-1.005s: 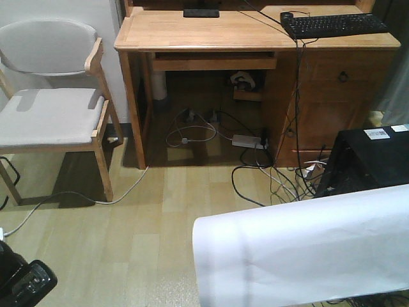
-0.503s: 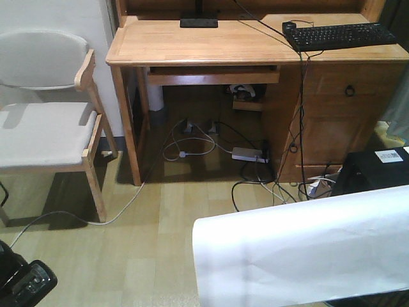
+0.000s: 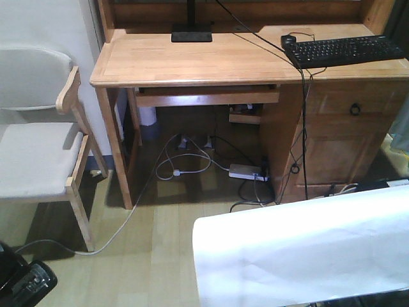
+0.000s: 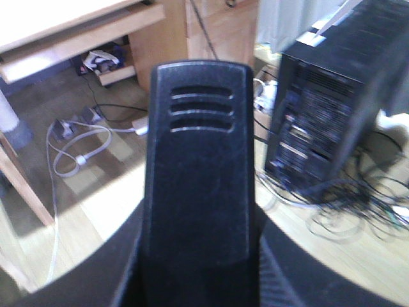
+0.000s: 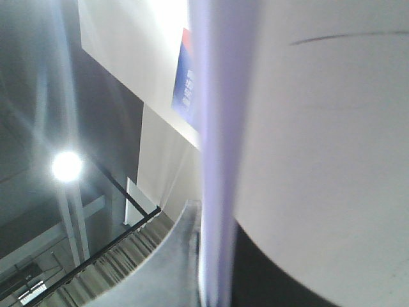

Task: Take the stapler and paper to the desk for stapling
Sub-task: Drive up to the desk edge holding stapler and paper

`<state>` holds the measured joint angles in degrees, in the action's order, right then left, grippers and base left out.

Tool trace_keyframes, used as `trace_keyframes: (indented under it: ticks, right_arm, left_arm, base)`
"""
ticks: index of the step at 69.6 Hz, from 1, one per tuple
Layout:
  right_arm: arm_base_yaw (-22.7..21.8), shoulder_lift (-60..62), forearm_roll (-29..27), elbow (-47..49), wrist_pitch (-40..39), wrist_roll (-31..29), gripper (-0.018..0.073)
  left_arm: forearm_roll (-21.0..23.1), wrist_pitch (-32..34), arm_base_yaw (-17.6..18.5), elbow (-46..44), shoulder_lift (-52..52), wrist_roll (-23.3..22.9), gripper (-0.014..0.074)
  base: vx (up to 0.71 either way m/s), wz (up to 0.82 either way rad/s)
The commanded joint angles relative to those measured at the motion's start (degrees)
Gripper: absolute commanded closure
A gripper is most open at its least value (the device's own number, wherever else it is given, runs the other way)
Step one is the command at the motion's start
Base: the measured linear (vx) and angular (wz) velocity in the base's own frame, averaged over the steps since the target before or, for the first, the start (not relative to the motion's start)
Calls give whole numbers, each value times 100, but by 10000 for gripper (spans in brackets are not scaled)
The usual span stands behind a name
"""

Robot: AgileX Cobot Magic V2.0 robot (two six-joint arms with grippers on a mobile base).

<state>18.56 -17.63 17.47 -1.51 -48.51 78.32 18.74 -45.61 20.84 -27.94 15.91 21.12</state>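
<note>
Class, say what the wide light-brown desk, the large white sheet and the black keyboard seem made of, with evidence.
Wide light-brown desk: wood, smooth satin finish; grain lines show. Large white sheet: thin matt paper; it bends in a soft curve. Black keyboard: probably matt plastic, too small to confirm.

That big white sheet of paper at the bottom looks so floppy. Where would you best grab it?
Probably near one edge of the paper, coming from the side in line with the sheet, pinching its two flat faces. It is thin, wide and bowed, so only the faces offer a hold. The right wrist view shows it edge-on, which fits that.
</note>
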Motion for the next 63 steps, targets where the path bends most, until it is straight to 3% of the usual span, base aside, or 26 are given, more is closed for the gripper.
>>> trace_keyframes:
  ticks: [1, 63]
  right_arm:
    - [-4, -40, -24, -26, -335, -67, 565]
    - [-4, -40, -24, -26, -335, -67, 565]
  left_arm:
    - [181, 594, 18, -186, 36, -17, 603]
    - [181, 594, 18, -186, 36, -17, 603]
  base:
    - [30, 1]
    - [29, 2]
